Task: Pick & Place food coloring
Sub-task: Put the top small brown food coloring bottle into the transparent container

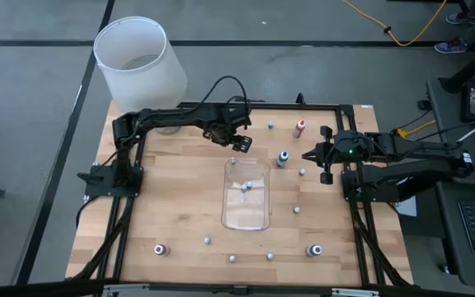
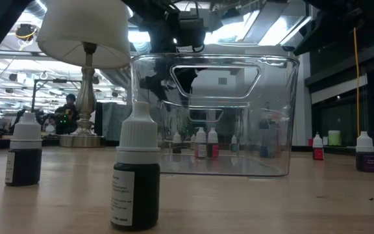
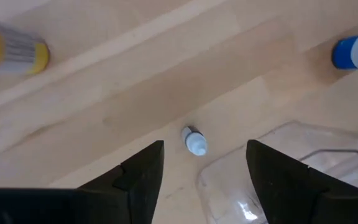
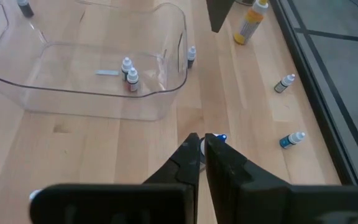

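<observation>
Several small food coloring bottles stand scattered on the wooden table. Two more (image 4: 129,74) stand inside the clear tray (image 1: 246,216) at the table's middle. My left gripper (image 1: 239,147) hangs open, pointing down, just beyond the tray's far rim. One pale-capped bottle (image 3: 194,142) stands on the table below it, showing between the fingers (image 3: 148,168) in the left wrist view, beside the tray's rim (image 3: 272,140). My right gripper (image 4: 202,140) is shut and empty, right of the tray, with a blue bottle (image 1: 283,158) near its tips.
A white lampshade (image 1: 138,58) stands at the table's far left corner. Loose bottles stand at the far right (image 1: 299,128), along the near edge (image 1: 162,248) (image 1: 313,250), and close to the low camera (image 2: 136,175). A yellow bottle (image 3: 11,53) lies beyond my left gripper.
</observation>
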